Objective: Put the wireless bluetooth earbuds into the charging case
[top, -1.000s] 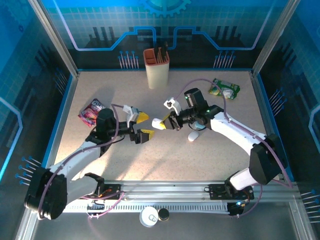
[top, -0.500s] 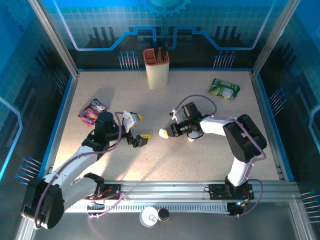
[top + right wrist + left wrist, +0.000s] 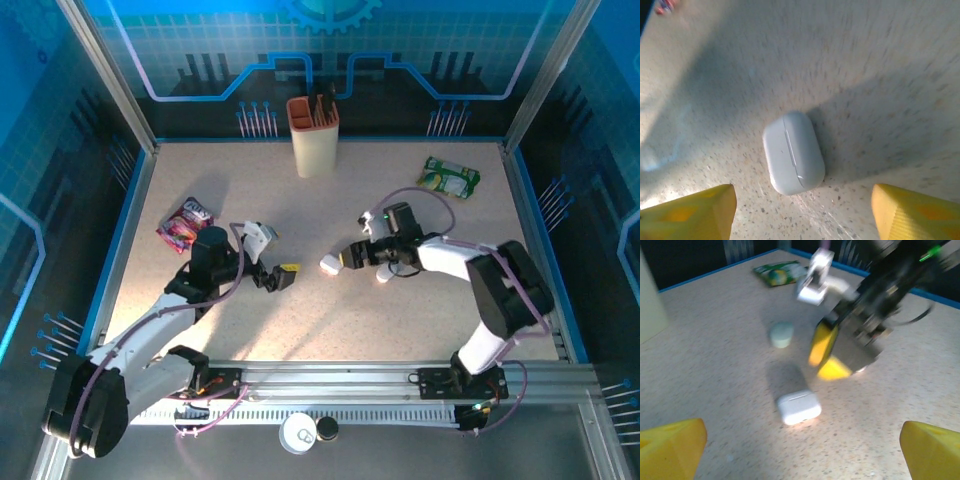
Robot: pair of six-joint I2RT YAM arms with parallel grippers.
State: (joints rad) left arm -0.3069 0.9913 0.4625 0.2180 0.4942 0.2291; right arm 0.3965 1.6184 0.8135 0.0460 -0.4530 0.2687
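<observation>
A closed white charging case lies flat on the speckled table between the two grippers. My left gripper is open and points at the case from the left, a short way off; its yellow fingertips frame the view. My right gripper is open just right of the case, with the case lying ahead of its fingertips and not between them. A second white rounded case sits beside the right arm, also seen behind the first. The earbuds are out of view.
A beige holder stands at the back centre. A green packet lies at the back right and a pink packet at the left. Blue walls edge the table. The right gripper's yellow fingers hang just right of the case.
The right gripper has come down to the table and drawn back to the right, with the white case now lying free in front of it. The left gripper shifted slightly left.
</observation>
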